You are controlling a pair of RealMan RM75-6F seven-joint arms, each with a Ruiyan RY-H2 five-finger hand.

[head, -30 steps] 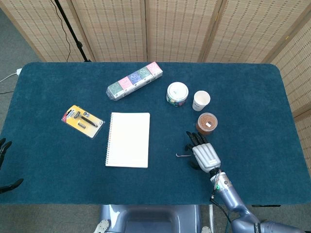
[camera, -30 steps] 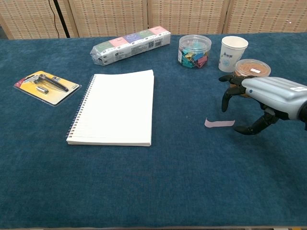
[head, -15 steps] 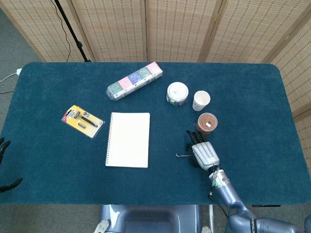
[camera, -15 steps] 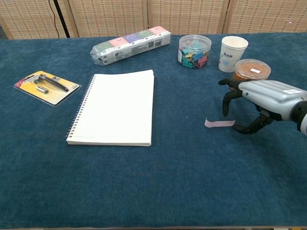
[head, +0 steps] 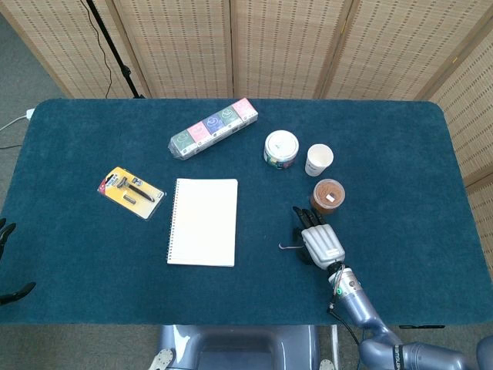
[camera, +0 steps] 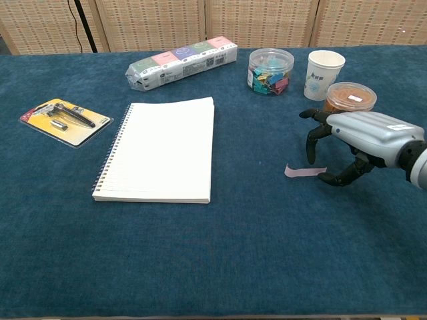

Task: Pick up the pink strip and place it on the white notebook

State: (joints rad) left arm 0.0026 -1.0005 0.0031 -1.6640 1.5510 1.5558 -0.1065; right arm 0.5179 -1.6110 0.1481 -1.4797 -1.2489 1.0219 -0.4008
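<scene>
Right robot hand [camera: 347, 143] arches with fingers spread over the pink strip [camera: 305, 171], holding nothing; strip stands on its long edge at the white notebook's [camera: 162, 148] three o'clock. Left robot hand [head: 6, 262], mostly cropped, grip unreadable.

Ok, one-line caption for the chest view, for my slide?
Right hand, fingers spread, poised over the pink strip on the table, right of the white notebook.

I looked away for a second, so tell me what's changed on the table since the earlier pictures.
The right hand has eased a little toward the pink strip, its fingers spread over the strip's right end but not yet gripping it. The strip has not moved, nor have the white notebook, the cups and the other items. The left hand stays at the table's left edge.
</scene>
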